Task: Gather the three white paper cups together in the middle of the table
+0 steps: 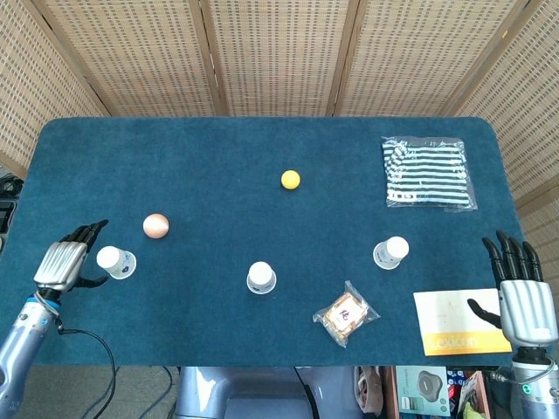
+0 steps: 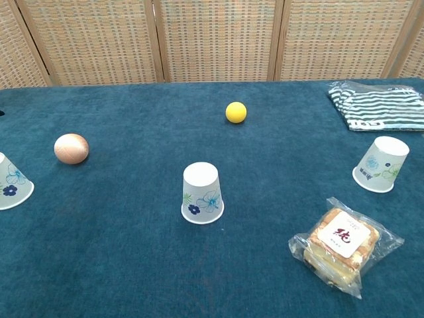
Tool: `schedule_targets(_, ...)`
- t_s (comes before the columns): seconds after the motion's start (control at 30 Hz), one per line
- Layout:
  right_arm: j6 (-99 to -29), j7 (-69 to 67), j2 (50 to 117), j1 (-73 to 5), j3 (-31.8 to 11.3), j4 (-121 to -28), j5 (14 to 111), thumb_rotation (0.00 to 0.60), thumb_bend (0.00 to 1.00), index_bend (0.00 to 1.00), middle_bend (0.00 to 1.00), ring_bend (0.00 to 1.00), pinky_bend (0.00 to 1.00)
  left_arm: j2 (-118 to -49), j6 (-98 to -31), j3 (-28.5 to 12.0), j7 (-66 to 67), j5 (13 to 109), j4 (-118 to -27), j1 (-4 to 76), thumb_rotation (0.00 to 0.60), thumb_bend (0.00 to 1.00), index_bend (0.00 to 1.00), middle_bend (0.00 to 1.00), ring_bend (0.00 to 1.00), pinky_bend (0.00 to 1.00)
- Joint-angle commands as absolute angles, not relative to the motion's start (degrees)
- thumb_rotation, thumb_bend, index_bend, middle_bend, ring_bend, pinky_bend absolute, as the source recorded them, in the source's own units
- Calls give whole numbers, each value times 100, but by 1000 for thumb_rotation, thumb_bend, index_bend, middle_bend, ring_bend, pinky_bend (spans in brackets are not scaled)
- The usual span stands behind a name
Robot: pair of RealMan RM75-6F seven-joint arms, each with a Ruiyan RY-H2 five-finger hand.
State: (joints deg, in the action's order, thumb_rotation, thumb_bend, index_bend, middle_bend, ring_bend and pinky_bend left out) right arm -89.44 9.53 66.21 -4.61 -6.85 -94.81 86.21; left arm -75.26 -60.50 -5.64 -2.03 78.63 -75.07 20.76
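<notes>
Three white paper cups with blue flower prints stand upside down on the blue table. The left cup [image 1: 115, 261] [image 2: 13, 183] is near the table's left edge, the middle cup [image 1: 260, 278] [image 2: 202, 193] near the front centre, the right cup [image 1: 390, 252] [image 2: 381, 164] toward the right. My left hand [image 1: 66, 262] hovers just left of the left cup with fingers apart, holding nothing. My right hand [image 1: 522, 301] is open over the table's right front corner, far from the right cup. Only a fingertip of my left hand shows in the chest view.
A copper-coloured ball [image 1: 155, 225] [image 2: 71, 148] lies just behind the left cup. A yellow ball [image 1: 290, 180] [image 2: 235, 112] sits mid-table. A wrapped snack [image 1: 346, 313] [image 2: 344, 242] lies front right, a striped packet [image 1: 427, 172] back right, a yellow-and-white sheet [image 1: 454, 322] under my right hand.
</notes>
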Motion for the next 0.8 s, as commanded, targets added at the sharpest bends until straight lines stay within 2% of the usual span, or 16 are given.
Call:
schedule_targets(0.03,-8901,893,6604,-471,-699,-9467,8571,600,0,0,0,0,0,-7777,-5797,-612,-157,7716,-7262,2262,600,178,190,248,213,344)
schedule_targets(0.13,-8877,843,6591,-480,-711,-9453,8543,600,0,0,0,0,0,-7866,-5742,-630,-26,7634,-7195,2315,600,179,304,307,264,390)
schedule_targets(0.33,-8865,743,6561,-485,-727,-9445,8522,600,0,0,0,0,0,-7974,-5650,-667,210,7384,-7191,2368,600,178,408,382,330,460)
schedule_targets(0.53,-8871,726,6554,-483,-729,-9459,8513,600,0,0,0,0,0,-7957,-5707,-683,280,7306,-7318,2392,600,180,436,414,355,477)
schedule_targets(0.8,-8873,707,6541,-480,-725,-9486,8511,600,0,0,0,0,0,-7344,-6390,-593,315,8221,-8697,2415,600,179,436,414,355,477)
